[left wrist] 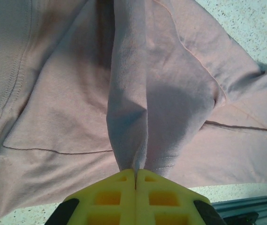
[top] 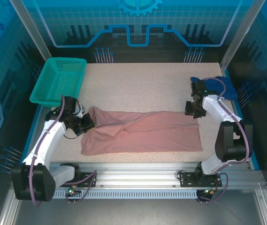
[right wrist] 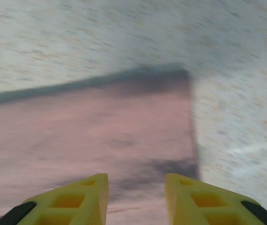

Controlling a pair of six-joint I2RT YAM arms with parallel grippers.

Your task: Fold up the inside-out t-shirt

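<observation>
Plenty of bare table (top: 142,79) behind the inside-out t-shirt (top: 147,133) — the far half lies free, while the near hem runs close along the front rail (top: 138,174). A teal basket (top: 58,80) sits at the far-left corner and a dark blue shirt (top: 215,86) is bunched far right, just behind the right arm; neither touches the pink cloth. The left gripper (left wrist: 135,174) is clamped tight on a raised ridge of fabric at the shirt's left end. The right gripper (right wrist: 137,190) hangs over the far-right corner, jaws apart, nothing between them. The shirt lies near-middle, long axis left to right — flat on the right, rumpled on the left.
</observation>
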